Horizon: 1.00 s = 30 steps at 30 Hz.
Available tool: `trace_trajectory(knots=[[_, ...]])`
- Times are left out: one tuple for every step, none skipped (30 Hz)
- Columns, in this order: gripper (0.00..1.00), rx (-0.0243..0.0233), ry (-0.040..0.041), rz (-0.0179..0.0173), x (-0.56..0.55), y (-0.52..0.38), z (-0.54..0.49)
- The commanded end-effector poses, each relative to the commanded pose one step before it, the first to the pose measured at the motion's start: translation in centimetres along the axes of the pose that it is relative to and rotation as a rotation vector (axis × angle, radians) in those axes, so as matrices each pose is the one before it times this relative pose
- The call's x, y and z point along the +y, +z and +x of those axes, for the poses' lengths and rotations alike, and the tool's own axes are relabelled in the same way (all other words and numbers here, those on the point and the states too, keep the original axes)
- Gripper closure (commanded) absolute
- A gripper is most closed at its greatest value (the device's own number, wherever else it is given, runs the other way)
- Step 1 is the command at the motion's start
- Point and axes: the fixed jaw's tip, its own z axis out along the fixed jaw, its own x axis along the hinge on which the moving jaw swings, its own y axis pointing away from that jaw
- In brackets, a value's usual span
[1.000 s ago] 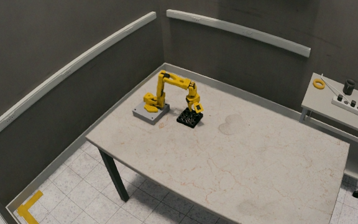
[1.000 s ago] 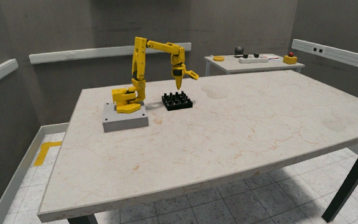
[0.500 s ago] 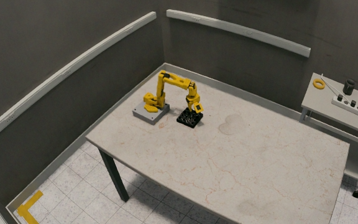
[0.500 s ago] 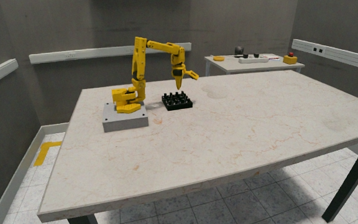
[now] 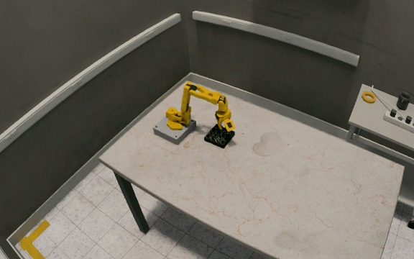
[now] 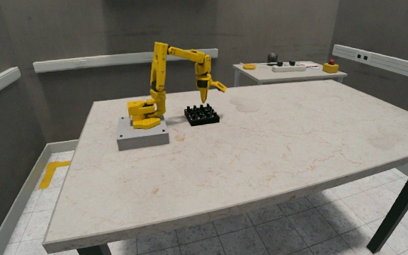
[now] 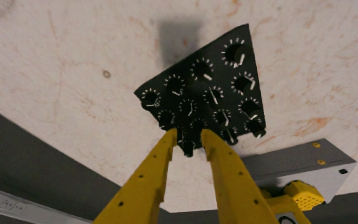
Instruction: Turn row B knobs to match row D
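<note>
The black knob box [image 5: 218, 136] [image 6: 203, 115] [image 7: 205, 90] lies on the marble table [image 5: 264, 187] [image 6: 225, 149], just right of the arm's base. It carries a grid of small black knobs with white pointers and tick marks. My yellow gripper [image 5: 226, 127] [image 6: 203, 100] [image 7: 188, 133] points straight down and hangs a little above the box's back half. Its fingers stand almost together with nothing between them. In the wrist view a knob [image 7: 187, 148] of the nearest row shows in the narrow gap below the fingertips. The row letters are too small to read.
The arm stands on a grey base block [image 5: 174, 131] [image 6: 142, 138] [image 7: 300, 170] beside the box. A side table [image 5: 372, 115] [image 6: 289, 74] with a power strip, a cup and a yellow ring stands beyond the table's far right. Walls close in behind the arm.
</note>
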Motion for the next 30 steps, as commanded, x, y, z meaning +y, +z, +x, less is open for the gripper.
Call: trace_trajectory(knots=[[0.90, 0.01026, 0.00062, 0.00954, 0.024, 0.7245, 0.291], [0.90, 0.00000, 0.00000, 0.00000, -0.001, 0.0835, 0.001], [0.90, 0.00000, 0.00000, 0.00000, -0.001, 0.0775, 0.001], [0.90, 0.00000, 0.00000, 0.00000, -0.001, 0.0697, 0.001], [0.90, 0.00000, 0.00000, 0.00000, -0.002, 0.0612, 0.001], [0.90, 0.00000, 0.00000, 0.00000, -0.002, 0.0523, 0.002], [0.90, 0.00000, 0.00000, 0.00000, -0.001, 0.0432, 0.001], [0.90, 0.00000, 0.00000, 0.00000, -0.001, 0.0330, 0.001], [0.90, 0.00000, 0.00000, 0.00000, -0.001, 0.0246, 0.001], [0.90, 0.00000, 0.00000, 0.00000, 0.000, 0.0156, 0.000], [0.90, 0.00000, 0.00000, 0.00000, 0.000, 0.0084, 0.000], [0.90, 0.00000, 0.00000, 0.00000, 0.000, 0.0000, 0.000], [0.90, 0.00000, 0.00000, 0.00000, 0.000, 0.0000, 0.000], [0.90, 0.00000, 0.00000, 0.00000, 0.000, 0.0036, 0.000], [0.90, 0.00000, 0.00000, 0.00000, 0.000, 0.0006, 0.000], [0.90, -0.00002, 0.00000, 0.00001, 0.000, 0.0000, 0.000], [0.90, 0.00000, 0.00000, 0.00000, 0.000, 0.0000, 0.000], [0.90, 0.00000, 0.00000, 0.00000, 0.000, 0.0000, 0.000], [0.90, 0.00000, 0.00000, 0.00000, 0.000, 0.0000, 0.000], [0.90, 0.00000, 0.00000, 0.00000, 0.000, 0.0000, 0.000], [0.90, 0.00000, 0.00000, 0.00000, 0.000, 0.0000, 0.000], [0.90, 0.00000, 0.00000, 0.00000, 0.000, 0.0000, 0.000], [0.90, 0.00000, 0.00000, 0.00000, 0.000, 0.0000, 0.000], [0.90, 0.00000, 0.00000, 0.00000, 0.000, 0.0000, 0.000], [0.90, 0.00000, 0.00000, 0.00000, 0.000, 0.0000, 0.000], [0.90, 0.00000, 0.00000, 0.00000, 0.000, 0.0000, 0.000], [0.90, 0.00000, 0.00000, 0.00000, 0.000, 0.0000, 0.000], [0.90, 0.00000, 0.00000, 0.00000, 0.000, 0.0000, 0.000], [0.90, 0.00000, 0.00000, 0.00000, 0.000, 0.0000, 0.000], [0.90, 0.00000, 0.00000, 0.00000, 0.000, 0.0000, 0.000]])
